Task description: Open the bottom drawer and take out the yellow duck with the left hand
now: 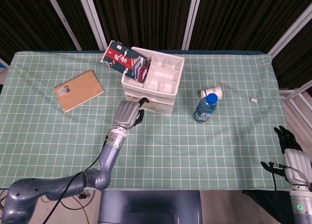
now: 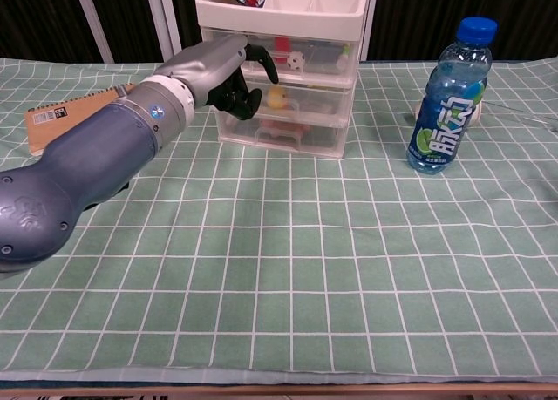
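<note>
Left hand [image 2: 228,73] at the front of the drawer unit [image 2: 288,77], fingers curled, nothing held; duck [image 2: 277,97] inside. Right hand [image 1: 287,142] open.

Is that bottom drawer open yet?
Shut: the bottom drawer sits flush with the drawers above; the left hand is at its front.

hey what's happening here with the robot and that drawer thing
The robot's left hand is reaching at the front of a small white drawer unit on the green checked table, fingers curled near the drawer fronts. It is after the yellow duck, visible through a clear drawer front. The drawers look closed and the duck is not yet out. The right hand hangs off at the table's edge, holding nothing. A blue-capped bottle and a notebook sit nearby, untouched.
</note>
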